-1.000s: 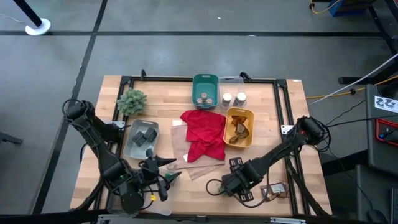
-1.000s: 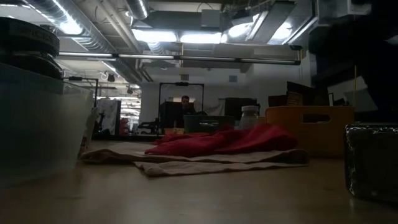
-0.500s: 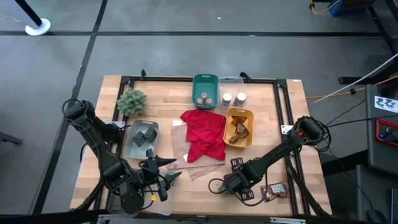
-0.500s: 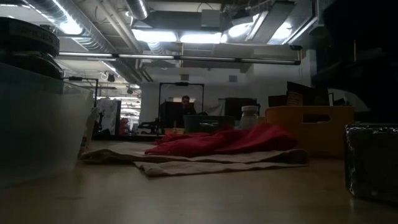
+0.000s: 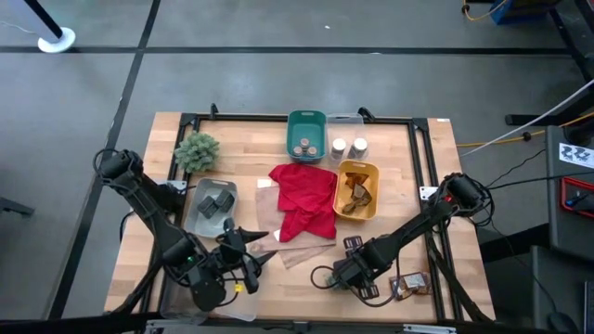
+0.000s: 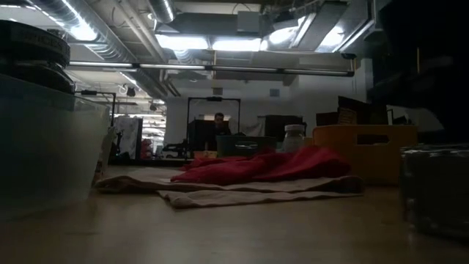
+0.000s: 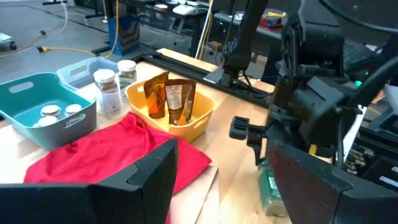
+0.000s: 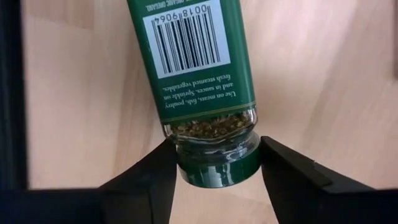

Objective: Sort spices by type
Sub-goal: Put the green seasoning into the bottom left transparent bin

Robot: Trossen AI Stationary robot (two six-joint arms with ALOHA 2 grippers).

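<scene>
Two robot arms bend low over the near edge of a wooden table (image 5: 418, 186) laid out with spice containers.

Around a red cloth (image 5: 303, 199) at centre: a teal bin (image 5: 306, 122) holding jars at 12 o'clock, a yellow bin (image 5: 357, 190) of brown packets at 3 o'clock, a grey tray (image 5: 195, 215) of dark tins at 9 o'clock, a bushy plant (image 5: 197, 150) at 10 o'clock.

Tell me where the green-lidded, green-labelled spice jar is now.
The green-lidded, green-labelled spice jar lies on the wooden table near its front edge, right of centre, lid between the right end effector's fingers.
</scene>
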